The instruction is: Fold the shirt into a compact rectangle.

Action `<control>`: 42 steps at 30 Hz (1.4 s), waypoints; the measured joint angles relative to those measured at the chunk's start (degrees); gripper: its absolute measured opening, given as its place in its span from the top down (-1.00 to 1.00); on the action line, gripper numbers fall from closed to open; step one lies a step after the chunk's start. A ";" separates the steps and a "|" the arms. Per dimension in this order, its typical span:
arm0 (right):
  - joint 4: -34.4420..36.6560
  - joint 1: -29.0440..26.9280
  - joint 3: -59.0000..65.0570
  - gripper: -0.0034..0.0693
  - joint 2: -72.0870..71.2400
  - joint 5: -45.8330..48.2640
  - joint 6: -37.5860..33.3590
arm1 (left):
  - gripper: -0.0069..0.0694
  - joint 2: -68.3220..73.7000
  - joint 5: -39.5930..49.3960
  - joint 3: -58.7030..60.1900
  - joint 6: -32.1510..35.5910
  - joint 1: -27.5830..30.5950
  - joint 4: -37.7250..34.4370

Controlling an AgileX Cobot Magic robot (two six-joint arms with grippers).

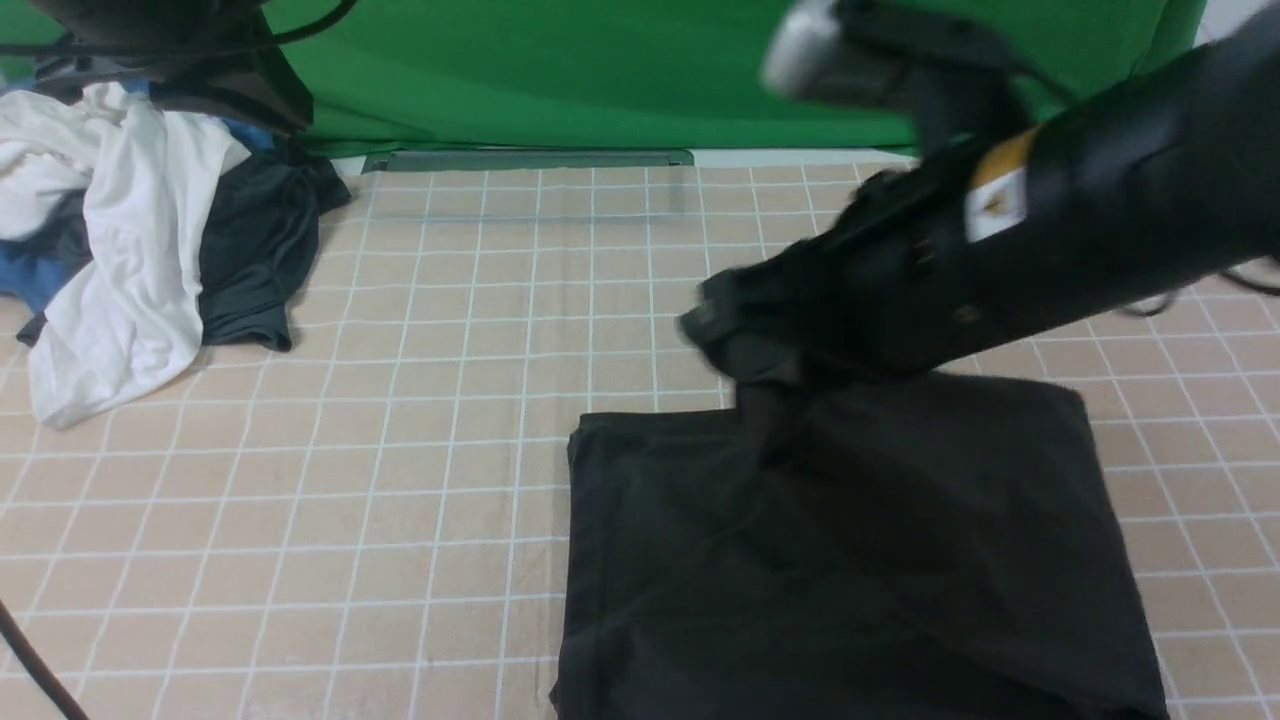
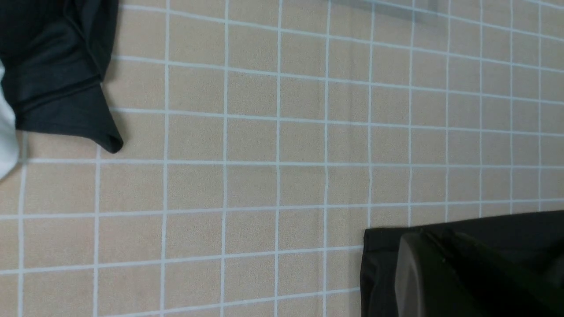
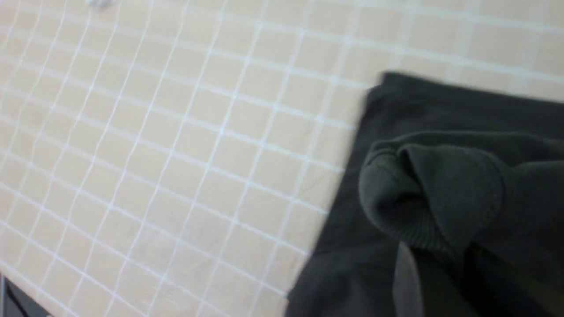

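The black shirt lies folded into a rough rectangle on the gridded mat at front right; its print does not show. My right arm reaches across from the right, and my right gripper is shut on a pinch of fabric at the shirt's far edge. In the right wrist view a bunched fold with ribbed collar rises from the shirt into the fingers. My left gripper is shut and holds nothing, hovering away from the shirt corner. The left arm is up at the back left.
A pile of clothes sits at the back left: a white garment, a dark grey garment and some blue cloth. A green backdrop closes off the far side. A black cable crosses the front left corner.
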 joint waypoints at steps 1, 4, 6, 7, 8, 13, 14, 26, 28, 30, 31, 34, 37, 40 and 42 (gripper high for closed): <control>0.00 1.06 0.00 0.68 1.84 -1.13 0.00 | 0.78 0.00 0.05 0.00 0.00 0.05 -0.05; 0.05 2.46 0.00 0.68 7.76 -2.78 0.05 | 0.78 0.00 0.05 0.00 0.02 0.05 -0.10; 0.05 2.71 0.00 0.67 11.13 -3.27 0.05 | 0.78 0.00 0.05 0.00 0.08 0.05 -0.10; 0.05 2.70 0.00 0.67 12.49 -3.40 0.05 | 0.78 0.00 0.05 0.00 0.07 0.05 -0.10; 0.05 2.70 0.00 0.67 12.74 -3.50 0.05 | 0.78 0.00 0.05 0.00 0.07 0.05 -0.10; 1.63 2.89 0.00 0.37 15.38 -3.93 0.05 | 0.78 0.00 0.05 0.00 0.21 0.05 -0.10; 1.71 3.01 0.00 0.21 15.38 -4.00 0.05 | 0.78 0.00 0.05 0.00 0.21 0.05 -0.10; 0.92 0.31 -9.08 0.56 2.18 15.97 -12.41 | 0.78 0.00 0.05 0.00 0.21 0.05 -0.75; -0.81 -1.16 -10.90 0.74 -2.22 20.02 -13.93 | 0.78 0.00 0.05 0.00 0.21 0.05 -0.95; -3.92 -2.53 -12.10 0.82 -7.38 23.78 -14.92 | 0.78 0.00 0.05 0.00 0.21 0.05 -1.00; -5.90 -2.90 -12.21 0.83 -9.61 24.92 -15.06 | 0.78 0.00 0.05 0.00 0.21 0.05 -1.00; -10.18 -3.25 -11.76 0.83 -17.13 26.20 -15.18 | 0.78 0.00 0.05 0.00 0.21 0.05 -1.00; -12.68 -3.25 -9.12 0.83 -27.05 26.74 -15.66 | 0.78 0.00 0.05 0.00 0.21 0.05 -0.82; -13.17 -3.25 -5.24 0.83 -35.58 25.60 -17.01 | 0.78 0.00 0.05 0.00 0.21 0.05 -0.82; -13.21 -3.25 -2.26 0.83 -39.13 23.82 -17.65 | 0.78 0.00 0.05 0.00 0.21 0.05 -0.97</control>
